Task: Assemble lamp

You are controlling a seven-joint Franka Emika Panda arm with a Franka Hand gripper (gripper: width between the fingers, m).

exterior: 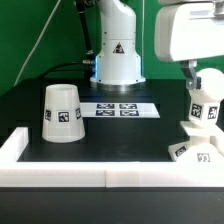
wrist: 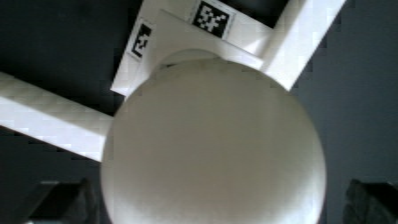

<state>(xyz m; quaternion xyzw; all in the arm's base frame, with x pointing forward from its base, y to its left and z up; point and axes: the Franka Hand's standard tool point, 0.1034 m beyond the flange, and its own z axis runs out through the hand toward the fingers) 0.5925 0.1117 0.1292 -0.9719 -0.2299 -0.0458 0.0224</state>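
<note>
On my screen the gripper [exterior: 197, 70] is hanging at the exterior view's right, just above the bulb [exterior: 207, 100]. I am seeing its jaws spread apart. In the wrist view the two dark fingers [wrist: 54, 203] are sitting out at either side of the bulb's rounded head, each with a thin strip of dark background showing between finger and plastic, so I am reading them as not gripping anything. They are blurred there, and I am not making out more than that.

The bulb is standing upright with its neck down on the flat square base [exterior: 192, 150], a black-and-white tag facing the exterior camera. I cannot tell whether the neck is seated fully in the base or only resting on it. The base is lying on the black table [exterior: 120, 135] close to the exterior view's right edge, just inside the white rail [exterior: 60, 170] that is running along the front. In the wrist view the base is peeking out beyond the bulb's head with two of its tags showing.

The shade [exterior: 60, 112] is sitting well apart from them, toward the exterior view's left, wide mouth down and narrow end up, tags on its side. Between the shade and the bulb, farther back, the marker board [exterior: 120, 108] is lying flat in front of the arm's pedestal [exterior: 118, 55]
</note>
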